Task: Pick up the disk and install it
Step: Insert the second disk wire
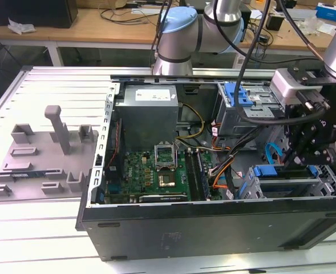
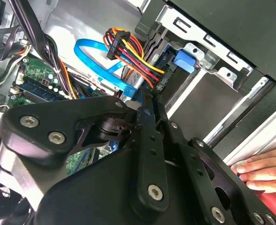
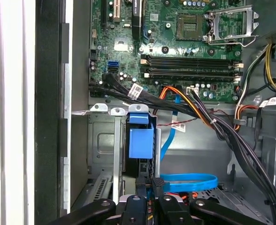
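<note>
The disk [image 1: 282, 185], grey with a blue plastic frame, lies in the drive bay at the front corner of the open computer case [image 1: 213, 225], on the exterior view's right. My gripper [image 1: 296, 164] stands straight over its blue edge. In both wrist views the black fingers [image 2: 149, 140] come together at the tips, and the gripper [image 3: 151, 185] pinches a thin blue sliver of the frame. The disk [image 3: 137, 166] shows edge-on as a dark slab in the bay, behind the small square blue latch tab [image 3: 141, 142].
A blue flat cable [image 3: 189, 180] loops beside the bay, and a bundle of orange, red and black wires [image 2: 133, 56] crosses close by. The motherboard [image 1: 156, 171] and the grey power supply [image 1: 148, 111] fill the case's left half in the exterior view. A person's hand [image 2: 259, 169] rests at the case's edge.
</note>
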You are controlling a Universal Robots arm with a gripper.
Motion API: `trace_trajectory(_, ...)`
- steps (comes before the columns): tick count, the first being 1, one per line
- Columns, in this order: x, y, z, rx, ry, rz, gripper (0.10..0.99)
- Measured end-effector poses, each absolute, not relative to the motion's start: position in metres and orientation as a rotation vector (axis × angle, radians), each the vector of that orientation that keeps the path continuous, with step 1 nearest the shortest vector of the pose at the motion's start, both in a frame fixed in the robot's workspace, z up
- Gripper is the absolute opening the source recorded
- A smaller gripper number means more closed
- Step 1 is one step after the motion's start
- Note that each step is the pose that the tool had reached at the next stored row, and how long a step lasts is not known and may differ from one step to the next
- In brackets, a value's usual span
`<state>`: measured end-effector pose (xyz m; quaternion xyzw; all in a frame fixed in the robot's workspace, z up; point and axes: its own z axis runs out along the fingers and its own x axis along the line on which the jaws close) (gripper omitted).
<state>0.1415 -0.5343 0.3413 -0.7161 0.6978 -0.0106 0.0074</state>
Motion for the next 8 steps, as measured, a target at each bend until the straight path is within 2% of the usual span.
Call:
trace_trajectory(5,0.1415,-0.5342,0.3379,-2.248,2.172,-0.032,0.169)
trace_trajectory(6,0.1415,-0.5343,0.3378,-2.248,2.171,-0.032,0.231)
trace_trajectory(7,0.1415,-0.5343,0.3394,-2.249,2.172,-0.033,0.231)
trace_trajectory(8,0.1415,-0.5343,0.3407,-2.249,2.172,-0.033,0.298)
